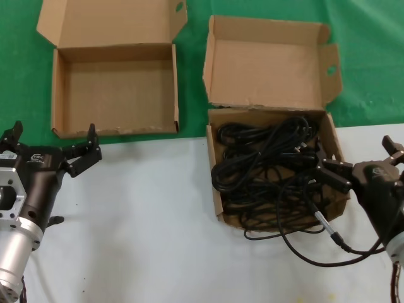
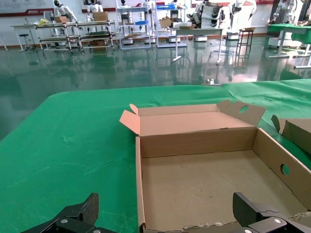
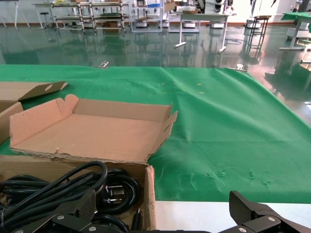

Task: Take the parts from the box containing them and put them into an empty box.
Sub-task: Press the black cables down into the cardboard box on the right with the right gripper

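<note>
The first pick is at hand: the right claw (image 1: 363,161), fingers apart, sits at the near right edge of the full box (image 1: 276,165), beside the tangled cables (image 1: 268,167). Next it must drop over one bundle, clearing the cardboard wall. The left claw (image 1: 53,145), also apart, waits at the empty box (image 1: 113,88) with bare tabletop (image 1: 139,221) between.

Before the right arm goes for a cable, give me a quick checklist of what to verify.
1. Right hand open: ok.
2. Right hand over the cables at the full box: ok, at its right edge.
3. Empty box open and bare inside: ok.
4. Left hand out of the way: ok, open, in front of the empty box.
5. One cable separable from the tangle: cannot tell.
</note>
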### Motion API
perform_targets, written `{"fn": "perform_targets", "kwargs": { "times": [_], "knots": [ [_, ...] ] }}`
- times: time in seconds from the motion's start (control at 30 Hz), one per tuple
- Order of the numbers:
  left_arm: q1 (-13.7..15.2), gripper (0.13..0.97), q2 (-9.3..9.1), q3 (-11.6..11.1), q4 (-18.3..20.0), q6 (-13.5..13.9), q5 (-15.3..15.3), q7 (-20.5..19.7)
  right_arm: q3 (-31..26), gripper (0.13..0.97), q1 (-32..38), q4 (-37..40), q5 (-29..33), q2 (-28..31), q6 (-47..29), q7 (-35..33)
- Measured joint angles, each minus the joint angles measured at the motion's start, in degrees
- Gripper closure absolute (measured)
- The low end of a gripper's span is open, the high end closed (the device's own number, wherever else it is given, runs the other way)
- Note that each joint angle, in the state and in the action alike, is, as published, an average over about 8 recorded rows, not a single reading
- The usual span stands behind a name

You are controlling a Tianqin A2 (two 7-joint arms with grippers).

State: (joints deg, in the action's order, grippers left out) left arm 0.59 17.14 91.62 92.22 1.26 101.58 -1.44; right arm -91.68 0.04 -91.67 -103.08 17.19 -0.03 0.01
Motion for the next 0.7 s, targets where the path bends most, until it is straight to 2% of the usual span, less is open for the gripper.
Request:
{"fn": "perform_targets", "kwargs": {
  "times": [0.5, 0.7],
  "knots": [
    [0.0, 0.165, 0.00, 0.0, 0.0, 0.0, 0.0, 0.0, -0.2, 0.129, 0.0, -0.1, -0.1, 0.2, 0.2, 0.1],
    [0.0, 0.215, 0.00, 0.0, 0.0, 0.0, 0.0, 0.0, -2.8, 0.129, -0.1, -1.7, -2.4, 3.6, 1.9, 0.8]
  ]
}}
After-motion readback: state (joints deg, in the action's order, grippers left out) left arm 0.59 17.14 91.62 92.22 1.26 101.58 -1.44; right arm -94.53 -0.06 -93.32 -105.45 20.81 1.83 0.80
